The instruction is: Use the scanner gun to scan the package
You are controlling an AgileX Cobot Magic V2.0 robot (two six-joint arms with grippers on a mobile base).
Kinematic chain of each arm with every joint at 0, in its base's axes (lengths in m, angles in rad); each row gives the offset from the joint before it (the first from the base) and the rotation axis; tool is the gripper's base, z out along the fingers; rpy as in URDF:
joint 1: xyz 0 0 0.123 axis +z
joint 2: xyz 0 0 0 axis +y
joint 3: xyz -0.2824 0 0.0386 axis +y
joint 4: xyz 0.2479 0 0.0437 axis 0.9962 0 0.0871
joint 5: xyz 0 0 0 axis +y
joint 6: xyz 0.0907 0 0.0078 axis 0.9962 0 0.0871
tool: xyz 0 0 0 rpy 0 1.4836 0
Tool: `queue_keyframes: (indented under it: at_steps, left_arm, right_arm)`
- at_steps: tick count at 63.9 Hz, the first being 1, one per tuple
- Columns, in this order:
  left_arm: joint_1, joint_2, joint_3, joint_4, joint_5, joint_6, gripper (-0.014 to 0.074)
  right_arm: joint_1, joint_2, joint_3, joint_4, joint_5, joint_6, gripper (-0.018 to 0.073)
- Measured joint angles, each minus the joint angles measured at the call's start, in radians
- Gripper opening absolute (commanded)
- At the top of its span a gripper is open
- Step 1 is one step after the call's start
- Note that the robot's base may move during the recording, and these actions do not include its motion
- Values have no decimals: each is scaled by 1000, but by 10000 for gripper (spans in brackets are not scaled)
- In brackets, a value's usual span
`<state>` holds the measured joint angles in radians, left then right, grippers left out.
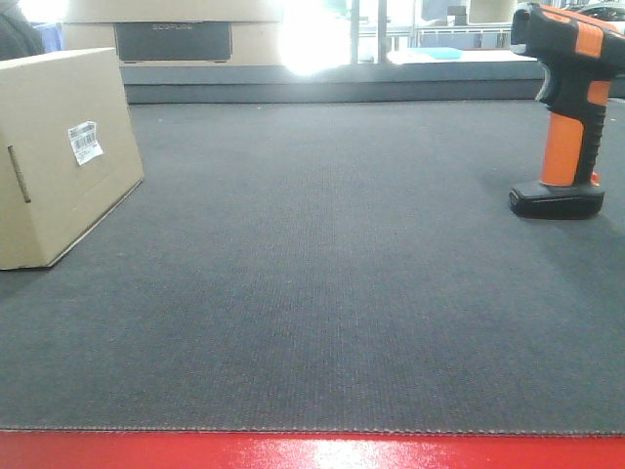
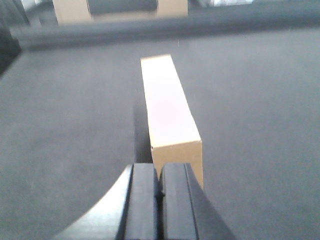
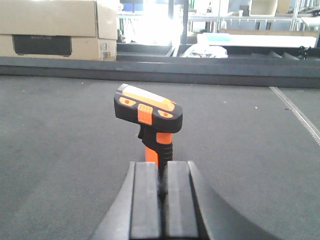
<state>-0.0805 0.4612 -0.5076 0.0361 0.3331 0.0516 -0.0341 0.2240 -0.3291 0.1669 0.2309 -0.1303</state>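
Orange and black, the scanner gun (image 1: pixel 566 107) stands upright on its flat base at the right side of the bench (image 1: pixel 322 274), well apart from the package (image 1: pixel 61 151), which sits on the dark mat at the left. In the right wrist view the scanner gun (image 3: pixel 150 117) is straight ahead of the right end effector (image 3: pixel 161 192), whose fingers are pressed together with nothing between them. The left end effector (image 2: pixel 160 192) is likewise closed and empty, lined up with the narrow end of the package (image 2: pixel 170 117), which appears near it but not touched.

Several things could go wrong from here, as I judge it. A tall gun on a small base is likely to tip if a closed end effector nudges the head or handle before the fingers spread. A grasp high on the head could cover the scan window, or press the orange trigger too soon. A push from the left arm might slide the package or turn it so that the white barcode label (image 1: pixel 85 142) on its side faces away from the gun. Bright glare from the background window may also hinder reading.

As for containers, the package is a closed cardboard box, its contents hidden. More cardboard boxes (image 3: pixel 57 25) sit beyond the bench, also shut.
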Motion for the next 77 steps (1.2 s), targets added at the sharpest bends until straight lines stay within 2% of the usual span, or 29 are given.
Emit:
queue_keyframes:
  at_steps: [10, 18, 64, 77]
  left_arm:
    - [0, -168, 68, -15, -31, 0, -111]
    - [0, -221, 75, -16, -36, 0, -111]
    - [0, -235, 82, -16, -49, 0, -111]
    - [64, -317, 189, -26, -130, 0, -111]
  right_arm:
    - [0, -37, 0, 0, 9, 0, -154]
    - [0, -39, 0, 0, 11, 0, -154]
    - [0, -41, 0, 0, 15, 0, -154]
    - [0, -41, 0, 0, 15, 0, -154]
